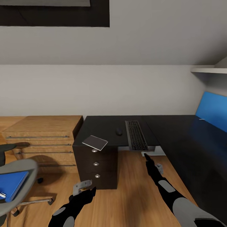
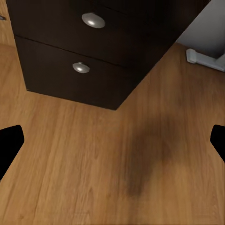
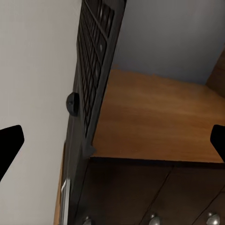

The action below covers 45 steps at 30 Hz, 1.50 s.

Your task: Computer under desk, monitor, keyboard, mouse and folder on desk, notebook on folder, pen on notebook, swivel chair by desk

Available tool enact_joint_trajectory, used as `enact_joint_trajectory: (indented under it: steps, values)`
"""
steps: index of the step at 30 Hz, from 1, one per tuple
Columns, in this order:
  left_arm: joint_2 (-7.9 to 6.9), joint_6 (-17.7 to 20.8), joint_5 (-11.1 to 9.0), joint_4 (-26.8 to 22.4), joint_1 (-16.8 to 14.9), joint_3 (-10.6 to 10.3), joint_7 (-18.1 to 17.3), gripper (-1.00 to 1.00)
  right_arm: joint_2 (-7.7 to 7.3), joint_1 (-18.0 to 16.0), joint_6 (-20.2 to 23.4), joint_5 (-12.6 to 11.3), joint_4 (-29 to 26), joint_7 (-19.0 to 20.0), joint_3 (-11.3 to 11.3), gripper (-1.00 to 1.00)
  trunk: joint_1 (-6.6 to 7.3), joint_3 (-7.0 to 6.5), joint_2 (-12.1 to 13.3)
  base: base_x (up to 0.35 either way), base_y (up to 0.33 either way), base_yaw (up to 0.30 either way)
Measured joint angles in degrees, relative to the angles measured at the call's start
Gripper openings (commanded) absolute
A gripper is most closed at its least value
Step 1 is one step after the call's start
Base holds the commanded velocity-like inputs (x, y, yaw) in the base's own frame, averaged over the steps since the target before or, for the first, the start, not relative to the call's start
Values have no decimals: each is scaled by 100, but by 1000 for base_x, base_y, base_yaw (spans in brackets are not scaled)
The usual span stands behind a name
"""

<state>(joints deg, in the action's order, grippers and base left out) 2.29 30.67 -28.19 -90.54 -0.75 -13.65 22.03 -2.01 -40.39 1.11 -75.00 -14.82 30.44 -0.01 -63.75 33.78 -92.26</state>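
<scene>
- The bedroom is seen with a light plank floor [image 1: 132, 189], grey walls and a sloped ceiling; the glossy black desk [image 1: 104, 126] stands against the wall, with a light wooden chest [image 1: 44, 132] beside it.
- The keyboard [image 1: 136, 135] lies on the desk, with its near end reaching over the front edge. It is judged to be stiff, long and rather light, so it would best be taken across its narrow width near the overhanging end, or pushed flat along the slippery top.
- The mouse [image 1: 119, 132] rests on the desk just beside the keyboard. It is small and smooth, and it could slip out from between the fingers if it is pinched on its rounded sides.
- The notebook [image 1: 95, 142] lies at the corner of the desk, partly over the edge. It is thin and glossy; the overhanging corner is probably the easiest place where it can be held.
- The folder [image 1: 12, 184] is found on the seat of the swivel chair [image 1: 22, 167], with a small white thing at its near edge, too small to be named surely. The folder is flat and wide, and it may bend if it is lifted by one edge only.
- The right gripper [image 1: 147, 156] is held just below the near end of the keyboard, with its fingers spread apart and nothing between them.
- The left gripper [image 1: 85, 186] hangs low before the dark drawers [image 2: 89, 42], also spread wide and empty.
</scene>
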Motion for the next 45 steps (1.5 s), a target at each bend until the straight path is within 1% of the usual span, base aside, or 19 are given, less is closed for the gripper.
enact_joint_trajectory:
  steps: [13,25,36,37,45]
  values:
    - [0,6,-6,3,0,0,-8,100,0,0,0,-1,0,0,0,100,-1,0,0,235,0,0]
    - [0,6,-6,9,0,0,-9,100,-7,0,0,4,0,0,0,100,-2,0,0,119,0,0]
    - [0,6,-11,9,0,0,-9,100,-9,0,0,7,0,0,0,100,-3,0,0,24,0,0]
    - [0,6,-11,9,0,0,-9,100,-9,0,0,7,0,0,0,-100,-3,0,0,4,0,0]
    - [0,6,-12,9,0,0,-9,100,0,-1,-7,16,-11,2,6,-100,-3,0,0,0,0,0]
